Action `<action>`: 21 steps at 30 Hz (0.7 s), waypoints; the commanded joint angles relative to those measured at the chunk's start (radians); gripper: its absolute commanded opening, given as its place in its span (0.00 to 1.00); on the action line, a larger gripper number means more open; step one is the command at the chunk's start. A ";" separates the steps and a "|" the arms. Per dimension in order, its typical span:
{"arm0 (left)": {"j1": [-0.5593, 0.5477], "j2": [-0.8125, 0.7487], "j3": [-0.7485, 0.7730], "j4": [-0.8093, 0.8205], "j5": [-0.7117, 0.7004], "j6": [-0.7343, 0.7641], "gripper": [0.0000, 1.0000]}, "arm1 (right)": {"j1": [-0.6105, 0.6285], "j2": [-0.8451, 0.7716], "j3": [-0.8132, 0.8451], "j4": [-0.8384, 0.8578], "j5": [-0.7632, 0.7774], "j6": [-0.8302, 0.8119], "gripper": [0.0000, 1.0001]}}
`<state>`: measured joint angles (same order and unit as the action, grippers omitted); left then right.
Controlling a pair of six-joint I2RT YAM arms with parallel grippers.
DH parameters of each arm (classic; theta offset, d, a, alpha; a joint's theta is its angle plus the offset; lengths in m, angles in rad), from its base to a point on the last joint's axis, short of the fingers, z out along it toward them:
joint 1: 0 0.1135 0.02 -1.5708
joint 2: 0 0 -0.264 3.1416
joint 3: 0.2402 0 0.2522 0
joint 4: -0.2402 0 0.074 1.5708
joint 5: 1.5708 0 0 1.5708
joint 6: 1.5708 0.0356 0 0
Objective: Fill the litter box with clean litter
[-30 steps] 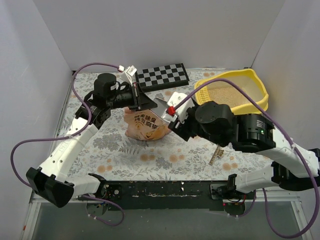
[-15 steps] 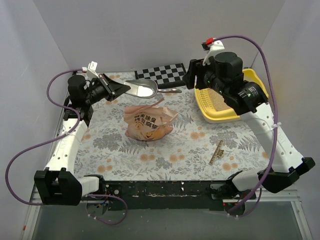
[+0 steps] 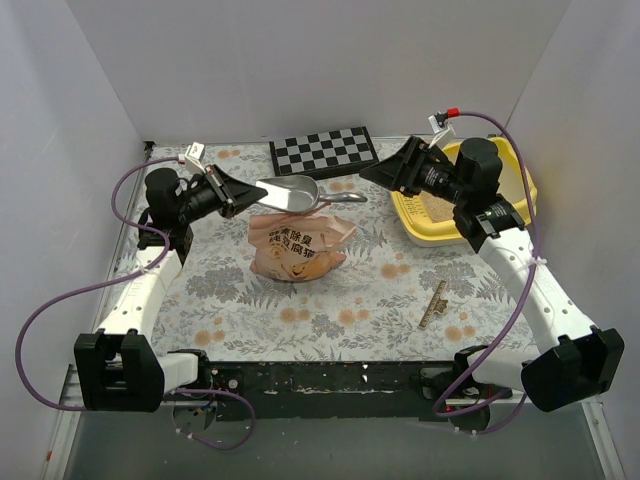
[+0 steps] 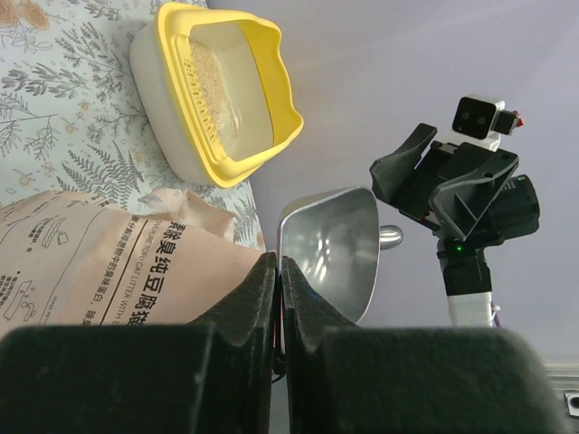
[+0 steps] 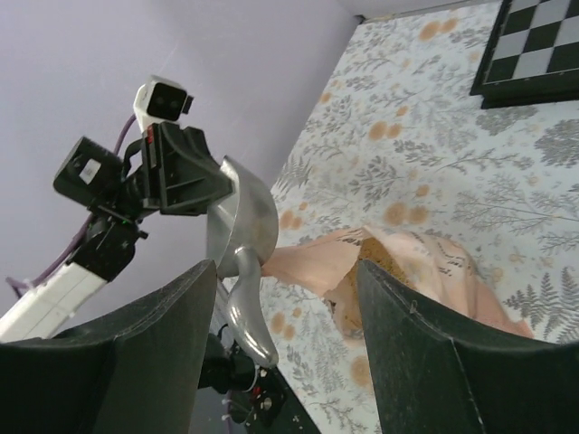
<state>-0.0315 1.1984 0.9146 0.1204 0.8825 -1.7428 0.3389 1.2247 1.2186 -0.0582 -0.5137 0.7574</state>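
Shows, on a floral-patterned tabletop (image 3: 380,300) enclosed by plain pale walls (image 3: 320,60), the large yellow plastic litter box (image 3: 425,230) at rear right containing fine beige clean litter (image 4: 217,86), the left gripper (image 3: 243,190) clamped on a silver metal scoop (image 3: 290,192), the right gripper (image 3: 378,175) spread wide near its handle.

I see a scoop (image 3: 290,192) of polished, mirror-bright metal, a crinkled matt bag (image 3: 297,245), smooth glossy plastic on the litter box (image 4: 282,90), fine grainy litter (image 4: 213,90), a matt printed table cover (image 3: 380,290)

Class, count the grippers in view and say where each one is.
2. Left gripper: far left, shut on the scoop by the bag. Right gripper: open, just left of the litter box. None hidden.
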 commanded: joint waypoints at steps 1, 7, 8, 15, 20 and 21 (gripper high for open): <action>0.005 -0.026 0.006 0.080 0.026 -0.030 0.00 | 0.003 -0.042 -0.047 0.228 -0.140 0.128 0.71; 0.005 -0.007 -0.005 0.113 0.027 -0.058 0.00 | 0.009 -0.021 -0.056 0.216 -0.187 0.094 0.70; 0.007 -0.005 -0.008 0.120 0.029 -0.063 0.00 | 0.014 -0.021 -0.063 0.228 -0.189 0.100 0.70; 0.007 0.001 -0.005 0.140 0.023 -0.069 0.00 | 0.052 0.012 -0.050 0.244 -0.226 0.138 0.68; 0.005 0.012 0.007 0.153 0.019 -0.075 0.00 | 0.064 0.033 -0.030 0.216 -0.250 0.134 0.67; 0.007 0.015 0.010 0.157 0.021 -0.077 0.00 | 0.068 0.039 -0.025 0.215 -0.255 0.134 0.67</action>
<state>-0.0307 1.2106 0.9092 0.2249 0.8948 -1.8000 0.3958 1.2541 1.1519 0.1345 -0.7258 0.8867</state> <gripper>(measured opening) 0.031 0.671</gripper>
